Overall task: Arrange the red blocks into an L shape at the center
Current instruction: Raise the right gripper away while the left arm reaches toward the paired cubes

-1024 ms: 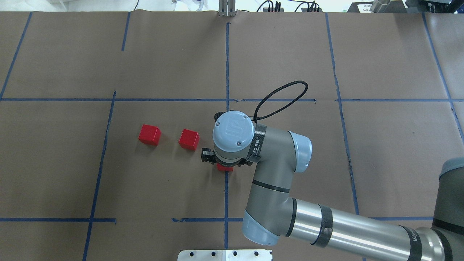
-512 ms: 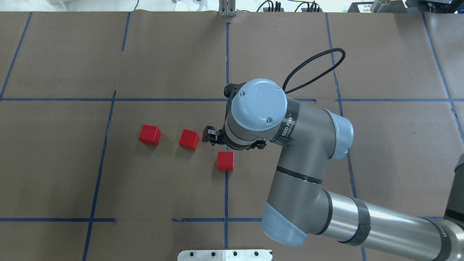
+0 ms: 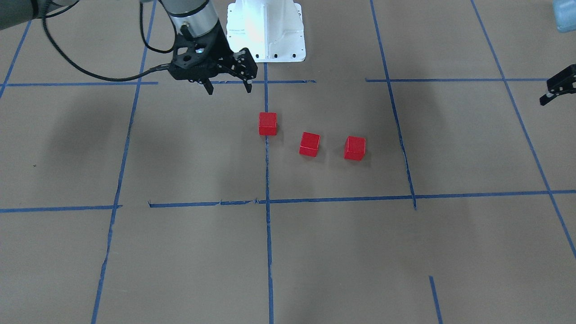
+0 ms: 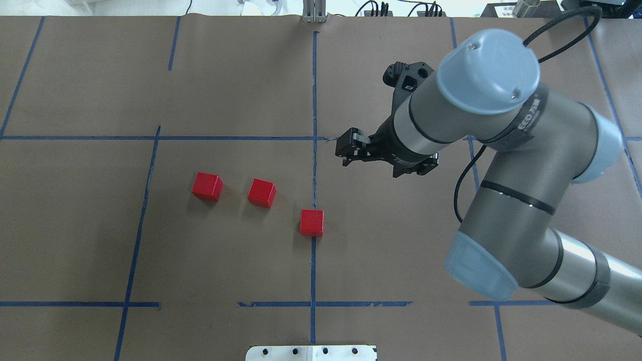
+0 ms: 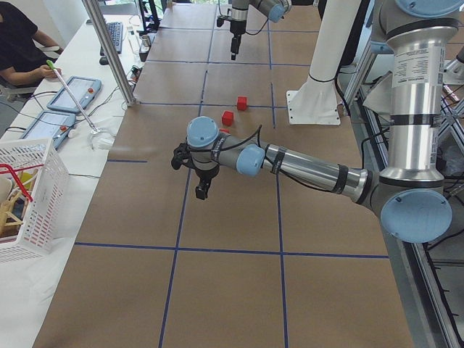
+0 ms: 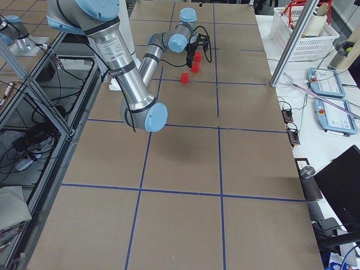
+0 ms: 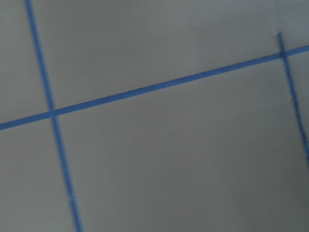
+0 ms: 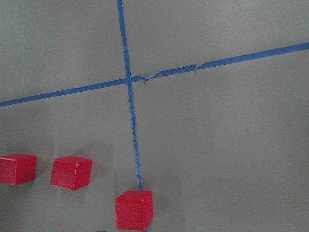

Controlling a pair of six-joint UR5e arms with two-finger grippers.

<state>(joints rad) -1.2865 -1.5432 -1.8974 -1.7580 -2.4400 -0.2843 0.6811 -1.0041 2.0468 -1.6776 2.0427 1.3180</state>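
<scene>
Three red blocks lie apart on the brown paper: one (image 4: 206, 186) at the left, one (image 4: 262, 193) in the middle, and one (image 4: 312, 222) on the centre tape line. They also show in the front view (image 3: 354, 148), (image 3: 309, 144), (image 3: 267, 123). My right gripper (image 3: 229, 90) is open and empty. It hangs above the table, to the right of and beyond the centre block in the overhead view (image 4: 386, 163). My left gripper (image 3: 558, 87) shows only at the frame edge, far from the blocks. It is open.
Blue tape lines (image 4: 313, 125) cross the table in a grid. The white robot base plate (image 3: 265, 31) stands at the robot's edge. A white basket (image 5: 29, 188) and tablets sit on a side table, where an operator (image 5: 18, 43) sits.
My right gripper has let go of the block on the centre line, risen, and moved right and away from the robot. All three blocks stay still.
</scene>
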